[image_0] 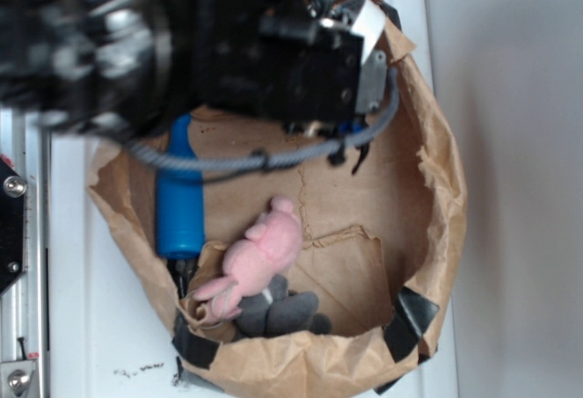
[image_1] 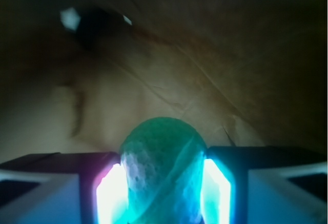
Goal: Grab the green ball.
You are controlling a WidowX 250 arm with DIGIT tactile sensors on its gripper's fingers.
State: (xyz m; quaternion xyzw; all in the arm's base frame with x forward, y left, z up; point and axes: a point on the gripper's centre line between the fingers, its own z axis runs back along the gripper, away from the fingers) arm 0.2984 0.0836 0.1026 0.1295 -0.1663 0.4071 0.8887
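Observation:
In the wrist view the green ball [image_1: 163, 167], mint-green with a bumpy surface and a seam line, sits between my two glowing finger pads [image_1: 111, 196], which press against its left and right sides. My gripper [image_1: 163, 190] is shut on it above the brown paper floor of the bag. In the exterior view the black arm and gripper body [image_0: 301, 52] reach down into the bag's upper part and hide the ball and the fingertips.
A crumpled brown paper bag [image_0: 437, 225] with black tape patches walls everything in. Inside lie a blue bottle [image_0: 178, 202] at the left, a pink plush toy [image_0: 260, 257] and a grey plush [image_0: 282, 314] near the front rim.

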